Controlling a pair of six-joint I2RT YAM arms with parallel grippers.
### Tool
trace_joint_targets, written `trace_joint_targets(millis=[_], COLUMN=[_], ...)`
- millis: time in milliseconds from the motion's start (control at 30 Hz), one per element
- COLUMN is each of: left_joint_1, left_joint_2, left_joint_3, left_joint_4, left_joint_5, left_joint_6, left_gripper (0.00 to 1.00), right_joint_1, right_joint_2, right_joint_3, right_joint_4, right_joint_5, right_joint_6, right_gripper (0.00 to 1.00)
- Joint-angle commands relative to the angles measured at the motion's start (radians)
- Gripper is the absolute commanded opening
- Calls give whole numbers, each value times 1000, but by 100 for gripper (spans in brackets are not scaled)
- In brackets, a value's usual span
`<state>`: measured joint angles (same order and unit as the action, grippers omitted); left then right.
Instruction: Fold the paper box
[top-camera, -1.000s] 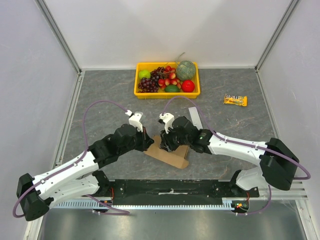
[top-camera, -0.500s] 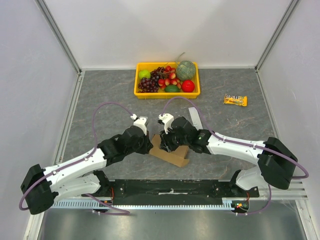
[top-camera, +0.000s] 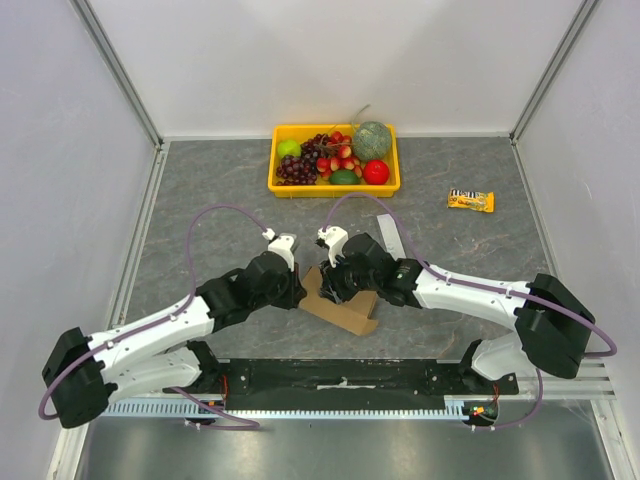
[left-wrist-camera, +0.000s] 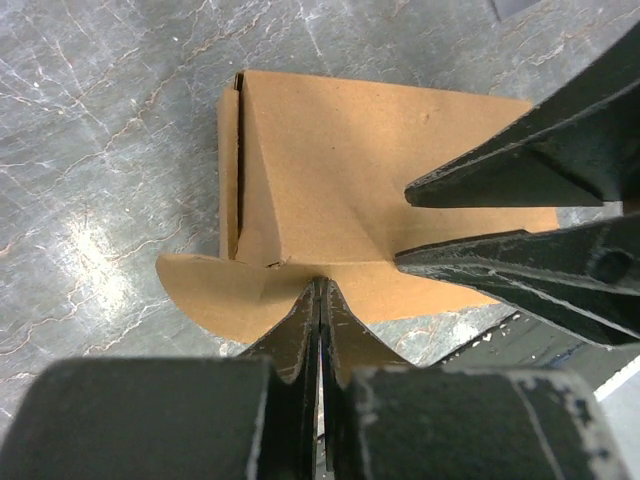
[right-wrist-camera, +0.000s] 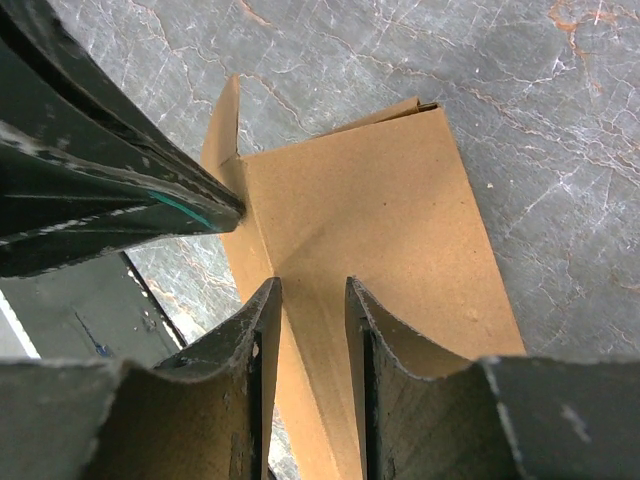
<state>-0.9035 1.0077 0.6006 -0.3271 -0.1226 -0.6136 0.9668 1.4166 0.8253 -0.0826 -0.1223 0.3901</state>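
The paper box is a folded-up brown cardboard carton standing on the grey table between the two arms. In the left wrist view the paper box shows a rounded flap sticking out at its near edge. My left gripper is shut, its tips touching the crease where that flap meets the carton. My right gripper stands open over the carton's top face, cardboard showing between its tips. From above, the left gripper and right gripper meet at the box's left end.
A yellow tray full of fruit stands at the back centre. A wrapped snack bar lies at the right. A pale flat strip lies just behind the right arm. A black rail runs along the near edge.
The left arm has moved down, bringing its shut gripper up against the box's left end; it has held still for the last half second. The right arm has not moved.
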Motion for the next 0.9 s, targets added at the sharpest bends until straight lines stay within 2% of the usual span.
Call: trace_joint_targets(millis=[0, 100, 200, 600, 867], left_joint_1=[0, 2, 8, 11, 11], left_joint_2=[-95, -158, -146, 141, 57], left_joint_3=[39, 51, 60, 93, 64], left_joint_4=[3, 14, 13, -15, -24], left_joint_5=[-29, -104, -159, -95, -130], left_joint_6=[-9, -9, 0, 12, 17], left_gripper=[2, 2, 2, 2, 2], right_joint_1=[4, 4, 4, 4, 4], right_joint_2=[18, 18, 13, 12, 10], right_joint_3=[-12, -15, -20, -18, -14], right_joint_4=[-57, -54, -51, -51, -49], right_joint_5=[26, 21, 20, 18, 21], right_joint_6=[-16, -14, -13, -7, -5], right_gripper=[38, 38, 38, 38, 38])
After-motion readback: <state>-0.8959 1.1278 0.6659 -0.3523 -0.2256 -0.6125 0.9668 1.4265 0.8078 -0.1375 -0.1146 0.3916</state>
